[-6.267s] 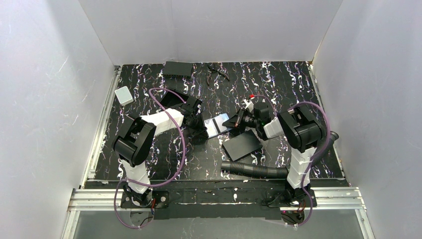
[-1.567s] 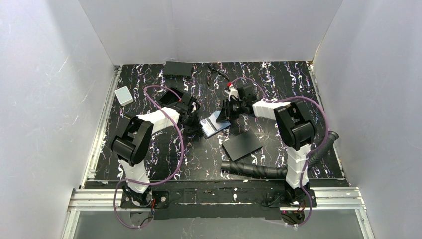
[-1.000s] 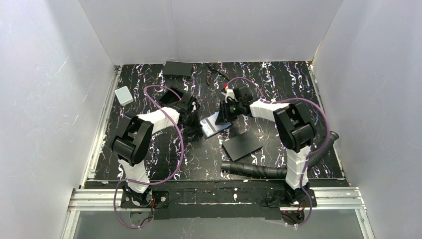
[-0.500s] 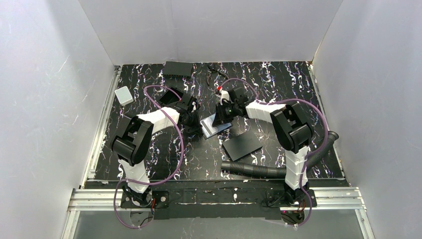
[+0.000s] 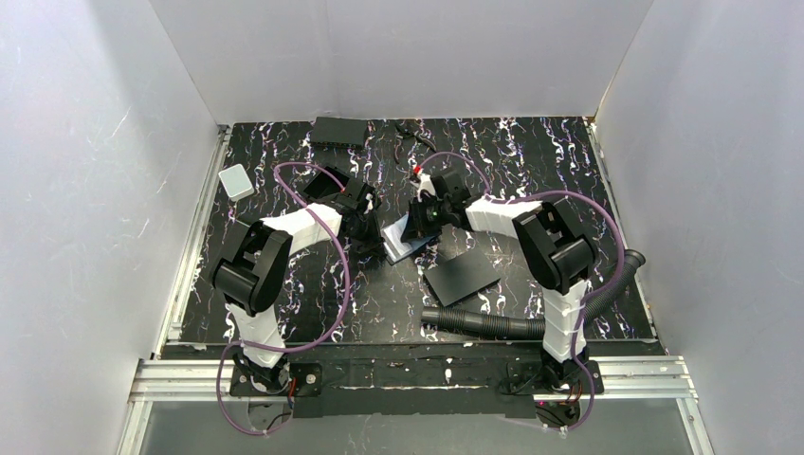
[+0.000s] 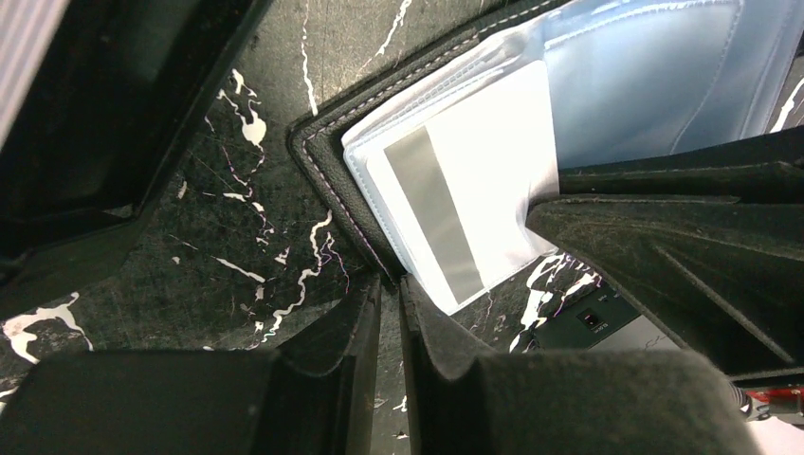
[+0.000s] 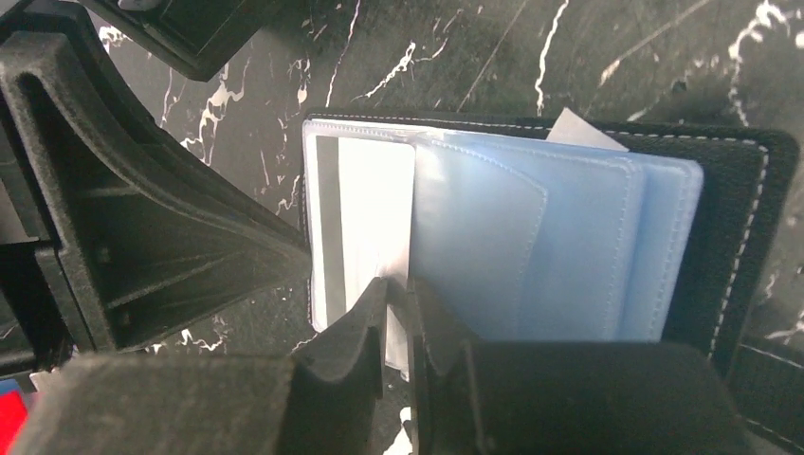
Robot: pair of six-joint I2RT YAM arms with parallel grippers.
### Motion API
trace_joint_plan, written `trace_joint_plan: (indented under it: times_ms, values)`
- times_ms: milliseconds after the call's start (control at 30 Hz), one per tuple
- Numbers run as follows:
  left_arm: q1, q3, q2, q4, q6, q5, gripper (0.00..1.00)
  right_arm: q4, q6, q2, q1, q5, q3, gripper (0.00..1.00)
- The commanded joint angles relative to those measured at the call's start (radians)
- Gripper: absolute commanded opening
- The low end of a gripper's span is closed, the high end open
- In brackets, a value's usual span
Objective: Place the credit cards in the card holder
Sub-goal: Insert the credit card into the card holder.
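card holder [image 7: 749,190] matt black stitched leather-look, sleeves [image 7: 531,246] glossy clear plastic, card [image 6: 446,199] smooth white plastic, table [image 6: 237,237] matt black marble-print

Credit card [image 7: 365,209] edge hidden in the right end effector [image 7: 398,303]; card holder [image 6: 327,175] partly off-frame.

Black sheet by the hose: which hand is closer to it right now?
Right. The right hand is just past the black sheet's far-left corner, at the card holder; the left hand is farther off, across the holder on its left side.
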Motion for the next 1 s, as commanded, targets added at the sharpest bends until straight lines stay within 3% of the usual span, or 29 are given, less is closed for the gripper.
trace_joint_plan:
  times_ms: [0,300,400,733,867,967]
  values:
    - [-0.005,-0.006,0.024,-0.004,0.007,-0.030,0.12,0.168,0.233,-0.050,0.059,-0.006,-0.086,0.19]
    - [-0.007,0.000,0.022,-0.003,0.009,-0.025,0.12,0.135,0.205,-0.085,0.096,0.077,-0.104,0.21]
    - [-0.008,-0.006,0.014,-0.011,0.015,-0.026,0.14,0.080,0.159,-0.102,0.084,0.115,-0.083,0.30]
    - [-0.007,-0.030,-0.132,-0.067,0.055,0.056,0.29,-0.207,-0.033,-0.224,0.011,0.243,-0.016,0.59]
    - [-0.007,-0.013,-0.209,-0.111,0.061,0.130,0.39,-0.151,-0.034,-0.216,-0.032,0.165,-0.052,0.60]
    - [-0.005,-0.010,-0.295,-0.133,0.066,0.157,0.46,-0.072,0.011,-0.191,-0.081,0.090,-0.086,0.56]
